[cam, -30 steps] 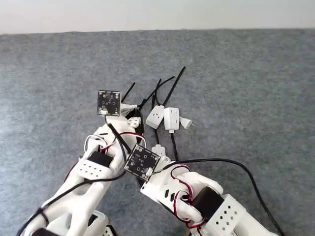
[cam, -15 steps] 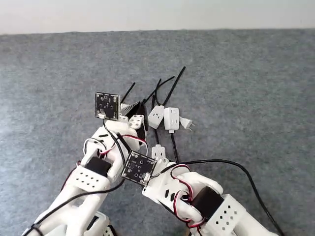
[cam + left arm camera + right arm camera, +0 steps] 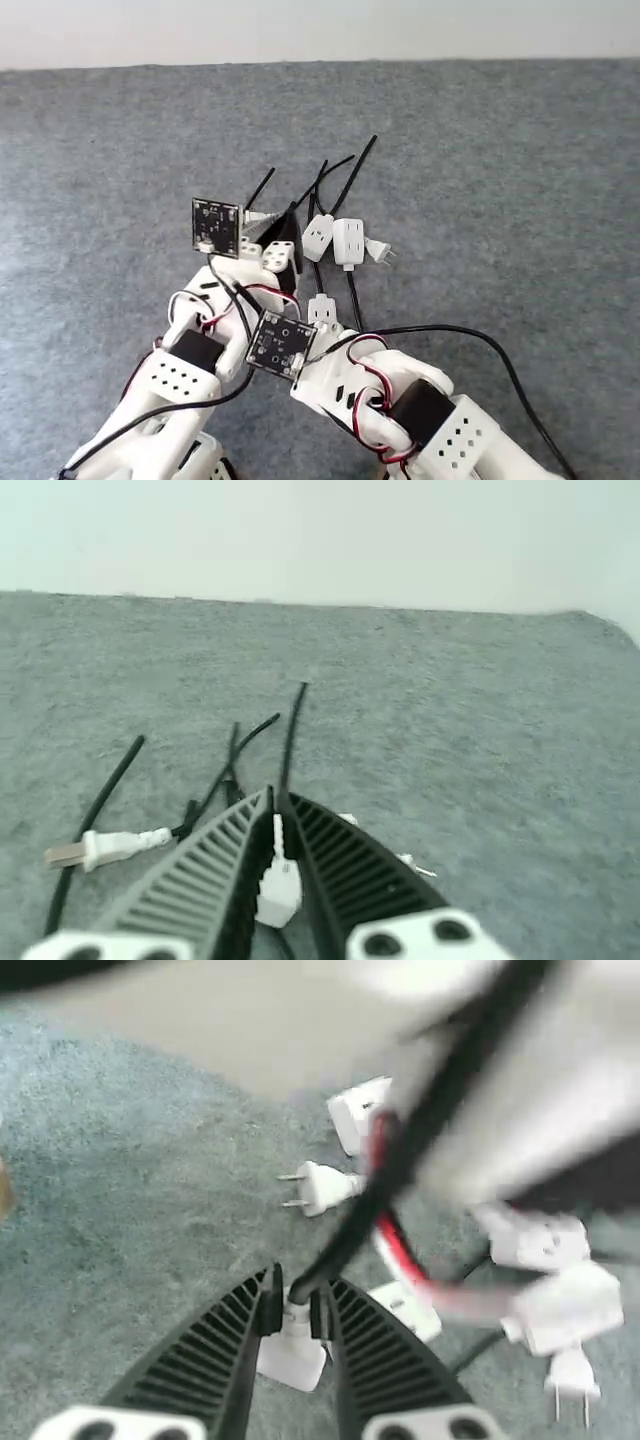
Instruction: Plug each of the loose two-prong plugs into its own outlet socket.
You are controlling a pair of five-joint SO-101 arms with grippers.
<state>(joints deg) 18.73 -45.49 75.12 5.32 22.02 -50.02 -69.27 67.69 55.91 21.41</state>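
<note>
My left gripper (image 3: 277, 802) is shut on nothing above the carpet, with a white outlet socket (image 3: 277, 888) lying beyond it. A loose two-prong plug (image 3: 110, 847) on a black cord lies on the carpet just beyond it. My right gripper (image 3: 297, 1290) is shut on a white cord end (image 3: 291, 1355); I cannot tell if it is a plug or a socket. In the high view that gripper (image 3: 320, 312) sits just nearer than two more sockets (image 3: 317, 236) (image 3: 348, 241) and a second loose plug (image 3: 378, 250). The left arm crosses close in front of the right wrist camera.
Several black cords (image 3: 340, 180) fan out toward the far side of the grey carpet (image 3: 500, 180). A long black cable (image 3: 500, 350) loops around the right arm. The two arms stand close together, almost touching.
The left arm has risen slightly. The right arm's wrist has barely moved.
</note>
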